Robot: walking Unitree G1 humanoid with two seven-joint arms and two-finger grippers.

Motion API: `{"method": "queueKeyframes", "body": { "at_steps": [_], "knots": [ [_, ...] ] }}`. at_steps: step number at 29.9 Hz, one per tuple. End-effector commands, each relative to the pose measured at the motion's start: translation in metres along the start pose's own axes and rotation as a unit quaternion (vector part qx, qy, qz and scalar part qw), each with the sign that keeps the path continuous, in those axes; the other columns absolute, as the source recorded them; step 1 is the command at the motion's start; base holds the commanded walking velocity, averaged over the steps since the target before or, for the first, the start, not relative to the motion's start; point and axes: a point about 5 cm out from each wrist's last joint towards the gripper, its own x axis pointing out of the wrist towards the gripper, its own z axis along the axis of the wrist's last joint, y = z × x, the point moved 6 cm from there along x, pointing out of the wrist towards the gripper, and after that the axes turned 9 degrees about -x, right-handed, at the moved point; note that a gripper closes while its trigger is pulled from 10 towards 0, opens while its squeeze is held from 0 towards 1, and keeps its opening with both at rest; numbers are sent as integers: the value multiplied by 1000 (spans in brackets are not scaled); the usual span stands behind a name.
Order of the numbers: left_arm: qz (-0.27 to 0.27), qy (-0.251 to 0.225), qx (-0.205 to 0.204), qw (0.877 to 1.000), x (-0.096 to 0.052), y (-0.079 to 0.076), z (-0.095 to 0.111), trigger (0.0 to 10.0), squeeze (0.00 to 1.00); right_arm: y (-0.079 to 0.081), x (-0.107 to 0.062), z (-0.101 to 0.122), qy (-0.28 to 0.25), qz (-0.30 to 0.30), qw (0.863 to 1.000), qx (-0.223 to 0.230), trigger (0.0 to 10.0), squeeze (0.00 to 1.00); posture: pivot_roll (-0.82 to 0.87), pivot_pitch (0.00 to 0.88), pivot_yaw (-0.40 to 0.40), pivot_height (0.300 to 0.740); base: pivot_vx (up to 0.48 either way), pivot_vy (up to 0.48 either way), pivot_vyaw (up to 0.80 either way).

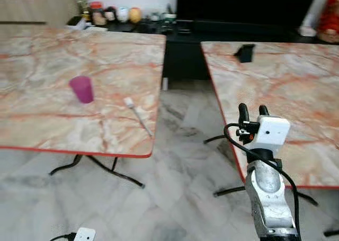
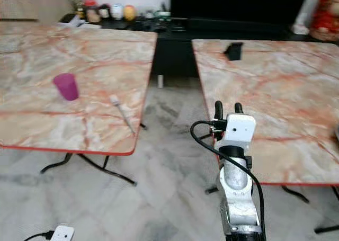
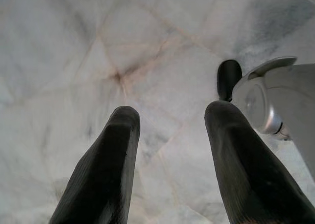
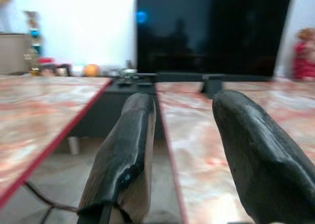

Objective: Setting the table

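At ten o'clock the purple cup [image 1: 81,89] is standing upright on the left table [image 1: 42,119], a white fork [image 1: 137,116] lying beside it at its four o'clock, reaching the edge (a careless nudge could be tipping it off). The left gripper [image 3: 170,150] is hanging spread over the floor; the right gripper [image 1: 253,114], spread and empty, is lifting at three o'clock by the right table [image 1: 296,92].

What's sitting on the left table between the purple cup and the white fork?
Nothing: in the left eye view, bare marble tabletop separates the purple cup from the white fork.
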Motion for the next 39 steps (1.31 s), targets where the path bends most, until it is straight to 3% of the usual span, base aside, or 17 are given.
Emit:
{"method": "queueKeyframes", "body": {
  "at_steps": [1,28,39],
  "knots": [
    [-1,8,-6,1000,-1,-1,-6,10000,0,-1,1,-1,3,0,1000,-3,10000,0,40,0,-25,728,0,0,800],
    [0,8,-4,1000,-1,0,-5,10000,0,2,3,0,1,9,1000,-3,10000,0,46,0,-30,728,0,0,800],
    [1,7,-10,1000,0,0,-5,10000,0,-4,5,-6,17,-8,1000,8,10000,0,51,0,-32,728,0,0,0]
  ]
}}
